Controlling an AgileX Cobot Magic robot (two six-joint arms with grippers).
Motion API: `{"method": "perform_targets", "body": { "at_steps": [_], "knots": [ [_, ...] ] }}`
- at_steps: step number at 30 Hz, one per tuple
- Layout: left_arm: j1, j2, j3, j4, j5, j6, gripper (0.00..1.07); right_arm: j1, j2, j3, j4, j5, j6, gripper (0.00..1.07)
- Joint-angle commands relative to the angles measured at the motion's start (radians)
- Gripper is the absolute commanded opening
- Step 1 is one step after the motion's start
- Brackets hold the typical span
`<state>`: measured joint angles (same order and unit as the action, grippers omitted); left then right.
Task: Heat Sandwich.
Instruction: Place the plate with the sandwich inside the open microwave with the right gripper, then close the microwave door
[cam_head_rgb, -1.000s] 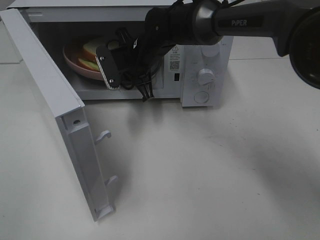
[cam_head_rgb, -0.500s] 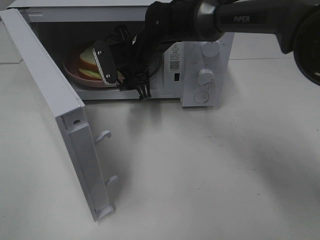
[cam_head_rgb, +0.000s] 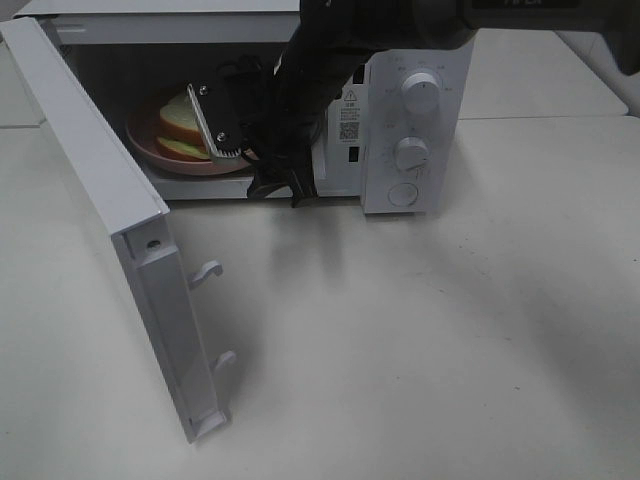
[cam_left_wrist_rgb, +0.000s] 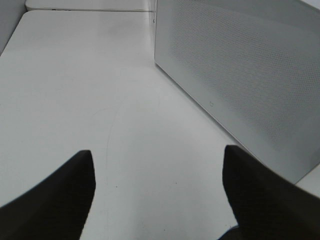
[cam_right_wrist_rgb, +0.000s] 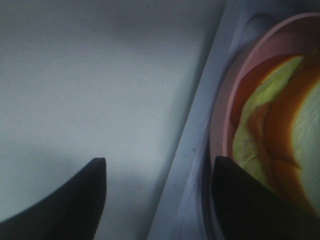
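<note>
Exterior high: sandwich (cam_head_rgb: 178, 122) on plate (cam_head_rgb: 150, 148) inside microwave (cam_head_rgb: 436, 150), left side. Door (cam_head_rgb: 92, 170) is open. Right gripper (cam_head_rgb: 240, 140) is at the mouth, empty. Back it straight out toward near, clear of the plate rim, before touching the door. Arm is higher than a second ago, top dial (cam_head_rgb: 421, 92) now uncovered, plate unmoved.

Left wrist: left gripper (cam_left_wrist_rgb: 157, 160) fingers spread, empty, near the microwave wall.

Right wrist: fingers spread, one close by the plate rim.

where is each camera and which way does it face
exterior high: up high, looking down at the open microwave on the table; right arm shows.
left wrist: on the left arm, facing table and a perforated microwave panel; left gripper fingers show, open.
right wrist: at the microwave's mouth; right gripper fingers show, open.
shared: exterior high and right wrist both see the sandwich on the pink plate.
</note>
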<state>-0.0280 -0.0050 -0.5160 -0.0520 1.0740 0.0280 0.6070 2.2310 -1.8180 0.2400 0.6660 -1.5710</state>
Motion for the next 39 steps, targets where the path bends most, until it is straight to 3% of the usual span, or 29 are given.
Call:
{"method": "perform_targets", "body": {
  "at_steps": [1, 19, 23, 25, 32, 39],
  "knots": [
    [0.004, -0.023, 0.002, 0.000, -0.004, -0.004, 0.68, 0.002, -0.033, 0.039, 0.006, 0.043, 0.010, 0.61],
    [0.004, -0.023, 0.002, 0.000, -0.004, -0.004, 0.68, 0.002, -0.306, 0.299, -0.039, 0.170, 0.282, 0.61],
    [0.004, -0.023, 0.002, 0.000, -0.004, -0.004, 0.68, 0.002, -0.403, 0.331, -0.165, 0.257, 0.500, 0.61],
    [0.004, -0.023, 0.002, 0.000, -0.004, -0.004, 0.68, 0.002, -0.415, 0.331, -0.177, 0.273, 0.549, 0.61],
    [0.004, -0.023, 0.002, 0.000, -0.004, -0.004, 0.68, 0.002, -0.487, 0.331, -0.260, 0.415, 1.116, 0.61],
    [0.004, -0.023, 0.002, 0.000, -0.004, -0.004, 0.68, 0.002, -0.494, 0.336, -0.342, 0.577, 1.384, 0.61]
  ]
}}
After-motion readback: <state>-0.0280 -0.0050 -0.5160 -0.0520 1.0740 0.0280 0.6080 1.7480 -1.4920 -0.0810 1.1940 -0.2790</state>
